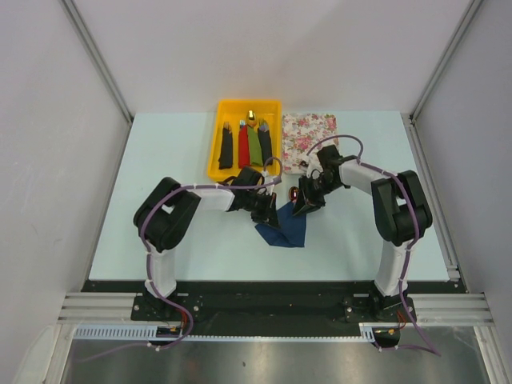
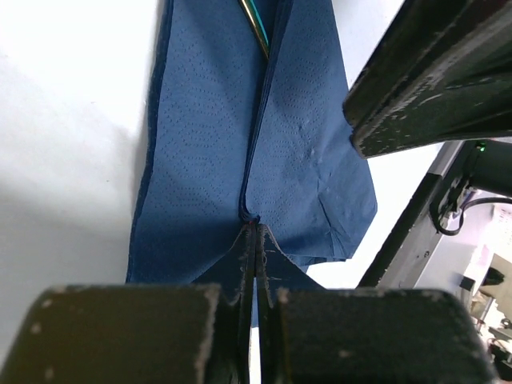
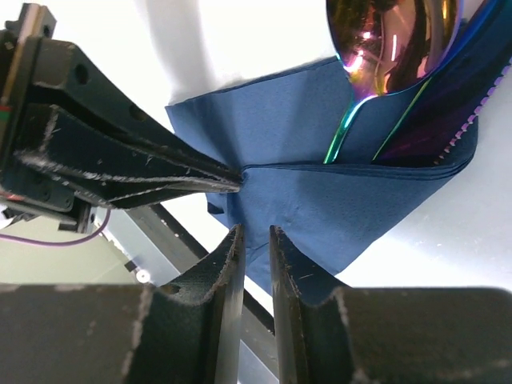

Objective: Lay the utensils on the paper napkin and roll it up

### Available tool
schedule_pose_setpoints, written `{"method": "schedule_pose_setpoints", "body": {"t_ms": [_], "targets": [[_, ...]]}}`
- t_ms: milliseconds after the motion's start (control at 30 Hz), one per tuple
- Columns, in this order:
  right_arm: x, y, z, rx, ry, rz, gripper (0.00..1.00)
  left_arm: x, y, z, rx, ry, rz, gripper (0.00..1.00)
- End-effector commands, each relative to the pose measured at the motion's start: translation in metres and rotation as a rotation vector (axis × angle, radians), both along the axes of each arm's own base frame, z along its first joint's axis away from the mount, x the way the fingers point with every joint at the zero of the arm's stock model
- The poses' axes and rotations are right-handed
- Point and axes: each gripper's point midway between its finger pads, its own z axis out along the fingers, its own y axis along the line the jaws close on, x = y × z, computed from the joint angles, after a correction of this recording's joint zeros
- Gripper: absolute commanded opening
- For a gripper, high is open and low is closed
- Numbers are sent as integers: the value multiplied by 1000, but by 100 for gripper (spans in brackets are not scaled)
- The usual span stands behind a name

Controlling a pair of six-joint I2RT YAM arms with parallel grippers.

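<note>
The navy paper napkin (image 1: 290,232) lies folded over on the table between both arms. The utensils sit inside its fold. The spoon's red-glinting bowl (image 1: 294,194) pokes out at the far end, large in the right wrist view (image 3: 384,44), with a second iridescent handle (image 3: 420,120) beside it. A thin handle edge (image 2: 258,28) shows in the left wrist view. My left gripper (image 1: 270,212) (image 2: 256,228) is shut on a pinched fold of the napkin (image 2: 200,120). My right gripper (image 1: 304,206) (image 3: 256,232) hovers over the napkin (image 3: 320,200), jaws a narrow gap apart, holding nothing.
A yellow tray (image 1: 276,108) at the back holds black, red and green bundles (image 1: 244,146). A floral mat (image 1: 308,132) lies to its right, just behind the right gripper. The two grippers are very close, fingertips nearly touching over the napkin.
</note>
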Motion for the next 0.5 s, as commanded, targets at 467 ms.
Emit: {"method": "schedule_pose_setpoints", "body": {"t_ms": [467], "targets": [[28, 12, -24, -106, -103, -15, 16, -4, 7, 5, 56, -78, -7, 0]]}}
